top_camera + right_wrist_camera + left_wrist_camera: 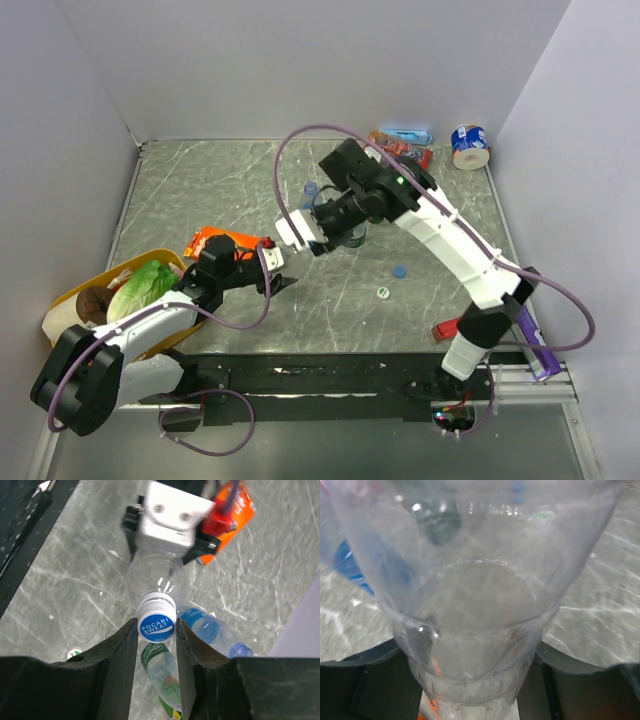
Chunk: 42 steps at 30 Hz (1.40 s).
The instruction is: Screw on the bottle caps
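My left gripper [291, 269] is shut on the base of a clear unlabelled bottle [155, 577] and holds it above the table; the bottle fills the left wrist view [480, 580]. My right gripper [156, 626] is shut on a white-rimmed blue cap [156, 622] that sits on that bottle's neck. Under them lie a clear bottle with a blue label [210, 629] and a green bottle [167, 680]. A plain blue cap [399, 270] and a green-rimmed cap [382, 292] lie on the table to the right.
An orange snack packet [212, 240] lies by the left wrist. A yellow bowl with lettuce [140, 285] stands at the near left. A blue-and-white can [468, 146] and packets [400, 142] lie at the back right. A red item [447, 328] lies near the right base.
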Each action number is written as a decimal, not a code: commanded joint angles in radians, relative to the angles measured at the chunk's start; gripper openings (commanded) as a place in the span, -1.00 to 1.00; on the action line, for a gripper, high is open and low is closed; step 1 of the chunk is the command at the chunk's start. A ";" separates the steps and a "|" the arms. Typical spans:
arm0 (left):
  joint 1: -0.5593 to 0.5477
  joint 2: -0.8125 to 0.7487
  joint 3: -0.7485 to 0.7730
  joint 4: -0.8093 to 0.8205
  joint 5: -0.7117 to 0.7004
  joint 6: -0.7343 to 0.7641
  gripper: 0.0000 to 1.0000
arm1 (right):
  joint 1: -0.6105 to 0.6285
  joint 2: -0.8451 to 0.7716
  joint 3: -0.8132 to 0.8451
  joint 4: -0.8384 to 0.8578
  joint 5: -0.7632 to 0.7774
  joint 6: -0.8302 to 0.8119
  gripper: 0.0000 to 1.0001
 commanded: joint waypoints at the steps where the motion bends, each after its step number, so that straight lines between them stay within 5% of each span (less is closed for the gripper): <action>1: -0.010 -0.016 0.000 0.201 -0.122 -0.104 -0.98 | -0.018 0.119 0.155 -0.166 -0.023 0.145 -0.57; 7: -0.021 0.013 -0.004 0.299 -0.267 -0.179 -0.98 | -0.023 0.203 0.238 -0.218 -0.017 0.221 -0.57; 17: -0.026 0.029 -0.029 0.351 -0.261 -0.205 -0.98 | -0.023 0.225 0.255 -0.212 0.009 0.258 -0.53; 27: -0.024 0.039 -0.047 0.325 -0.234 -0.210 -0.98 | -0.024 0.145 0.186 -0.076 0.045 0.264 0.11; 38: -0.026 0.058 -0.010 0.262 -0.165 -0.168 -0.98 | -0.049 0.119 0.153 -0.082 0.101 0.283 0.38; 42: -0.026 0.047 0.013 0.206 -0.117 -0.149 -0.98 | -0.161 0.049 0.073 -0.140 0.082 0.266 0.41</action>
